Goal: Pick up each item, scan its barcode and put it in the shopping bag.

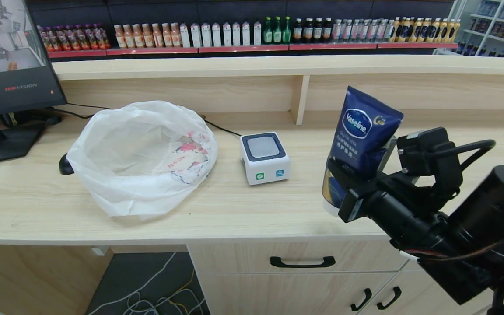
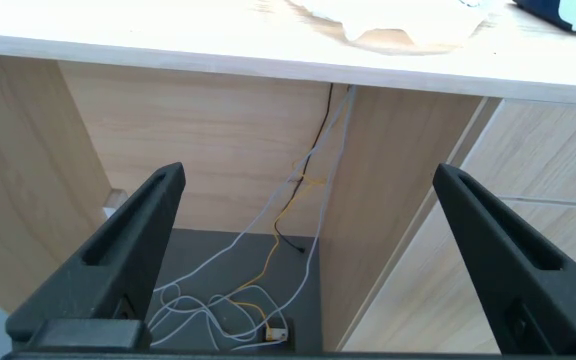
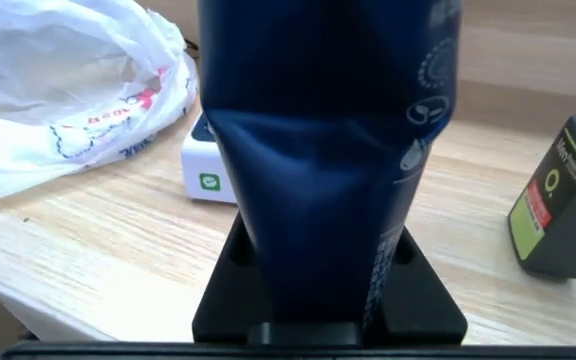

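The right gripper (image 1: 360, 169) had its fingers closed tightly on the lower half of a dark blue lotion tube (image 1: 364, 131). It held the tube nearly upright with the crimped end on top, raised off the desk (image 1: 252, 205) and off to the right of the white scanner (image 1: 264, 157). The scanner sat on the desk with its grey window facing up, near the white shopping bag (image 1: 142, 153), which lay slumped to its left with the mouth gaping. A dark bottle with a green label (image 3: 558, 200) stood on the desk beyond the tube, on the side away from the scanner. The left gripper (image 2: 308, 260) hung below the desk edge, its fingers (image 2: 128, 250) spread wide apart with nothing between them, facing loose cables (image 2: 268, 270) in the recess underneath.
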